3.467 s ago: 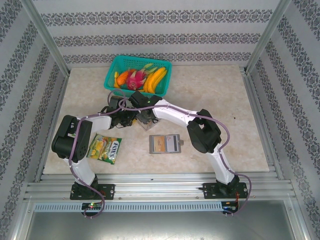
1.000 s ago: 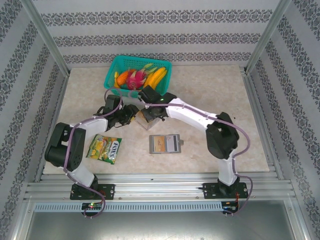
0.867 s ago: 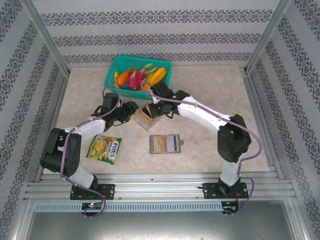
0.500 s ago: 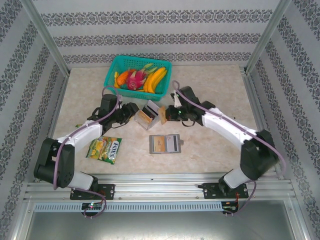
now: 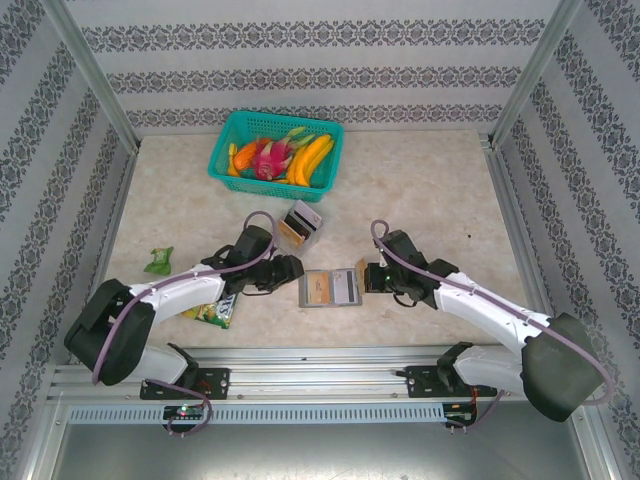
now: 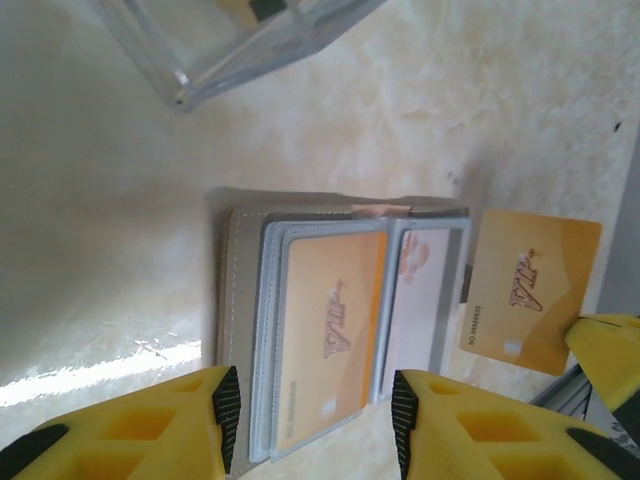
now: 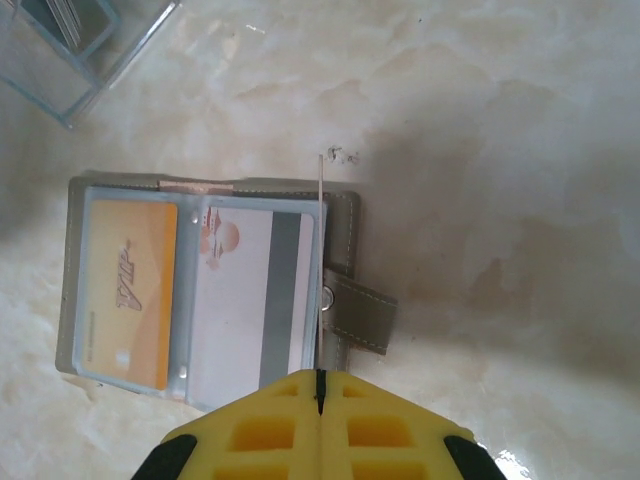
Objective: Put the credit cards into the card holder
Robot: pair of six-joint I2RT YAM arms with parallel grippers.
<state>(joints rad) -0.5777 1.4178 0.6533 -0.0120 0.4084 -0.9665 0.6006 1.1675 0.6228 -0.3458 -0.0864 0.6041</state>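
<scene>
Teal basket (image 5: 222, 152) of fruit (image 5: 308, 160) sits far back on the counter (image 5: 430, 190), clear box (image 5: 301, 222) just before it, green packet (image 5: 212, 313) near-left

Counted 1 card holder (image 5: 330, 288). 3 credit cards were readable: slotted orange card (image 6: 325, 335), loose orange card (image 6: 528, 290), 1 white card (image 6: 420, 300). Also 1 clear box (image 5: 300, 222), 1 basket (image 5: 280, 122), 1 snack packet (image 5: 215, 315), 1 green scrap (image 5: 158, 261).

The open grey folding card holder (image 5: 330, 288) is flanked closely. The left end effector (image 5: 292, 272), jaws apart, sits just left of it. The right end effector (image 5: 368, 277), clamped on a tan-orange plastic card (image 6: 528, 290), is at its right edge. A clear open-top plastic box (image 5: 301, 222) stands near behind, and a teal fruit basket (image 5: 278, 148) farther back. The beige marbled worktop (image 5: 440, 180) to their right is bare, as is the strip in front of the holder.
</scene>
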